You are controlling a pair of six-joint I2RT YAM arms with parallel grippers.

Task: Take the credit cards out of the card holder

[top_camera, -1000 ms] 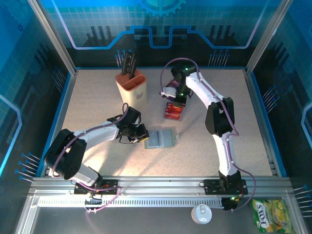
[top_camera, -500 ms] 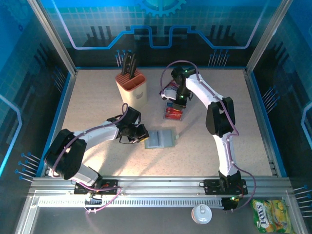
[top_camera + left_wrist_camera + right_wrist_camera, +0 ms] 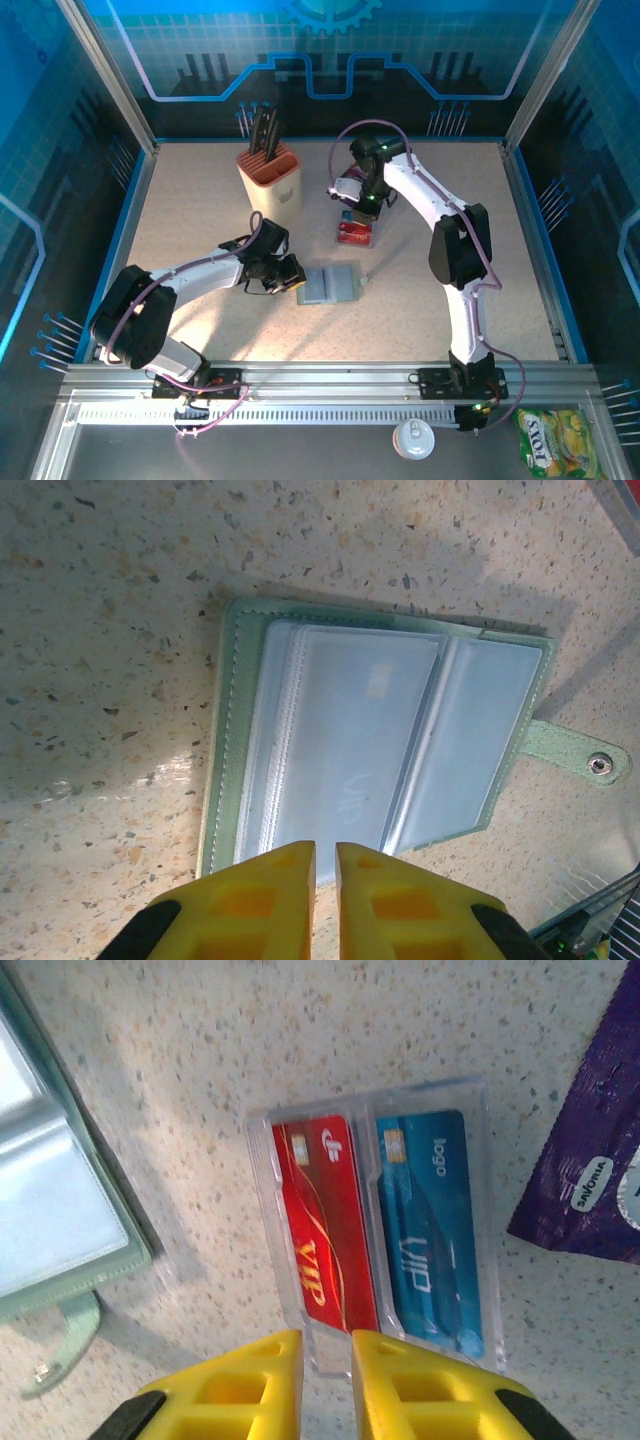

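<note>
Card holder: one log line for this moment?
card holder open flat | left gripper at its edge | red card, blue card in clear tray | right gripper above tray

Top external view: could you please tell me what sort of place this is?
Probably a robot test cell: a speckled table walled by blue printed panels, with the left arm and right arm bolted at its near edge.
</note>
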